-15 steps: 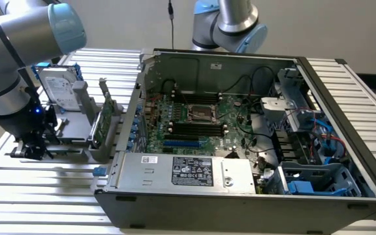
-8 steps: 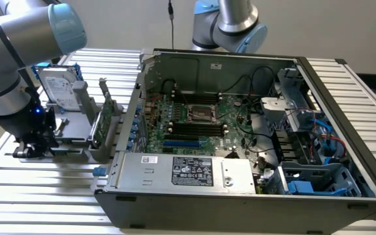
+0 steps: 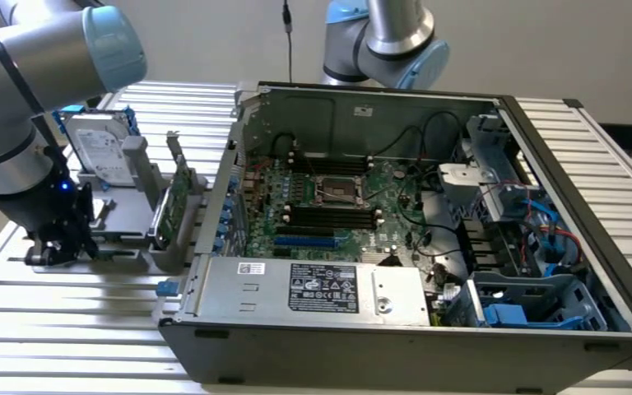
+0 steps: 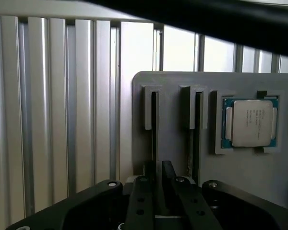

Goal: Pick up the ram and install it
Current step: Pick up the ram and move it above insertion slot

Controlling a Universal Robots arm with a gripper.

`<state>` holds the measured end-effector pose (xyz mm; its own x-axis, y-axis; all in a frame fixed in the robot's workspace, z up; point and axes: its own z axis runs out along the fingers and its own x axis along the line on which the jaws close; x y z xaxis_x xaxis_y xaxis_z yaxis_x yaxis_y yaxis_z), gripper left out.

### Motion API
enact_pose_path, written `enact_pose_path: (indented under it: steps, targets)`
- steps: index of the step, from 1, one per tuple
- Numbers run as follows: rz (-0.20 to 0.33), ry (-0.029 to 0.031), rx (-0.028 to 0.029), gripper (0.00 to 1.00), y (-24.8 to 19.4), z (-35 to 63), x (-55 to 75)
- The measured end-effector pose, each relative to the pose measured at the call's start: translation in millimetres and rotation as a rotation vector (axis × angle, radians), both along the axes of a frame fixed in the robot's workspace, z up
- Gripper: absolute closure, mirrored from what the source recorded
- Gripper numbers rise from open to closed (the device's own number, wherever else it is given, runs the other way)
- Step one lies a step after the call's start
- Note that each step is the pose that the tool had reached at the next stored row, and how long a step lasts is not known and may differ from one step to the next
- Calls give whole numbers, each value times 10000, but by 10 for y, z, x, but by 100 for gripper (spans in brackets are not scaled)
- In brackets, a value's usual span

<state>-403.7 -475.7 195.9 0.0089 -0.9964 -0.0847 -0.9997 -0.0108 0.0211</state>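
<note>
The gripper (image 4: 162, 181) sits low over the grey holder (image 4: 177, 81) on the bench (image 4: 62, 96), straddling one slot; whether it grips I cannot tell. The ram (image 4: 154, 124) (a thin dark edge here) appears to stand in that slot, directly ahead, long axis along it. A processor (image 4: 249, 122) fills a pocket further along.

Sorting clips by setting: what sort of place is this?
Likely a robotics lab bench for computer assembly: an open PC case with bare motherboard, a robot arm, and a slatted aluminium table.
</note>
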Motion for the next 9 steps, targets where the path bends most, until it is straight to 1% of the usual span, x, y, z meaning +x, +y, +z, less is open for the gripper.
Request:
enact_pose_path:
  steps: [1, 2, 3, 9]
  targets:
    - [0, 5, 1, 82, 0, 0, 0]
    - [0, 10, 0, 82, 0, 0, 0]
    - [0, 15, 0, 86, 0, 0, 1]
    - [0, 60, 1, 86, 0, 0, 4]
